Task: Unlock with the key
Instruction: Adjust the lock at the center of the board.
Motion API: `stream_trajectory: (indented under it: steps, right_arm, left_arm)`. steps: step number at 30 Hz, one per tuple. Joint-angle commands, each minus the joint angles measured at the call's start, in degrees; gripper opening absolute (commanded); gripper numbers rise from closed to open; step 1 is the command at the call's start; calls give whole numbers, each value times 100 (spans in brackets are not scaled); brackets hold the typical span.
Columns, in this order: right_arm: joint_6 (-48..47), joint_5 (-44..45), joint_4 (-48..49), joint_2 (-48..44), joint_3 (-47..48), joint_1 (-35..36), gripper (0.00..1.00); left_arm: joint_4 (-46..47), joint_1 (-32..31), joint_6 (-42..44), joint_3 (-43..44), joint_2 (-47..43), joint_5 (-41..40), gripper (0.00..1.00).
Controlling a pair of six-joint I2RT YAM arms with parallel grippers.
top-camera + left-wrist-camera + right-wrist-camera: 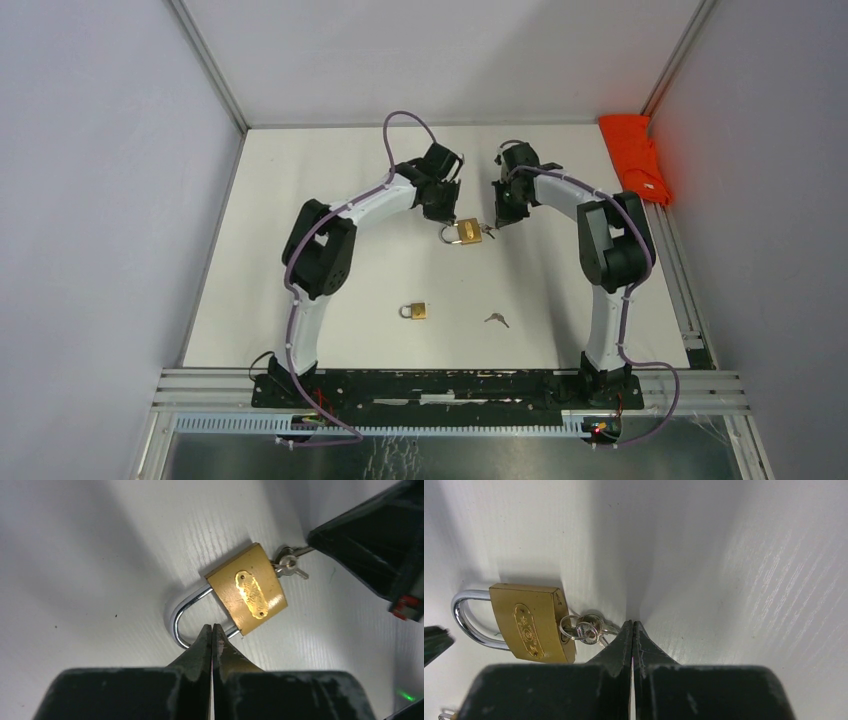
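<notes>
padlock: brass padlock [462, 233] with a chrome shackle [186, 611], lying flat on the white surface [560, 290] in its far-middle part, between my two tools.
shackle side: points toward my left arm. One leg is covered by my tool tip, so I cannot tell whether it is locked.
keys: small key bunch [586, 629] on a ring, touching the end of the body opposite the shackle. I cannot tell whether a key sits in the keyhole.
left tool: my left tool [212, 630] has its jaws pressed together with nothing between them. The tip is over the shackle leg, right at the edge of the brass body.
right tool: my right tool [632, 625] also has its jaws fully together. The tip is just beside the key bunch, on the side away from the padlock. One thin metal piece runs up to the tip, and I cannot tell whether it is pinched.
second lock: smaller brass padlock [415, 311] lies nearer my bases, well apart from both tools.
loose keys: pair of small keys lies near that small lock, to its right, apart from it.
cloth: orange cloth [637, 157] is bunched at the far right edge of the surface.
</notes>
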Motion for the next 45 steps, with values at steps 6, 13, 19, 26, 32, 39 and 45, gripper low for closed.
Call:
stream_trajectory:
  steps: [6, 13, 19, 26, 32, 39, 45]
  right_arm:
    - [-63, 101, 60, -148, -149, 219, 0]
    - [29, -260, 225, -142, -77, 506, 0]
    - [143, -750, 324, -253, -85, 721, 0]
    - [108, -587, 319, -297, -210, 707, 0]
    - [244, -232, 514, -581, -480, 397, 9]
    - [215, -311, 779, -1162, -717, 199, 20]
    - [231, -584, 923, -1658, -1085, 195, 22]
  left_arm:
    - [51, -9, -55, 92, 553, 316, 2]
    - [160, -7, -50, 93, 638, 300, 2]
    - [204, -12, -38, 65, 654, 270, 2]
    - [258, 2, -33, -25, 691, 295, 2]
    - [-437, 73, 263, 196, 288, -414, 9]
    - [-934, 181, 763, 158, -443, -1279, 43]
    - [-1038, 346, 786, 371, -270, -467, 57]
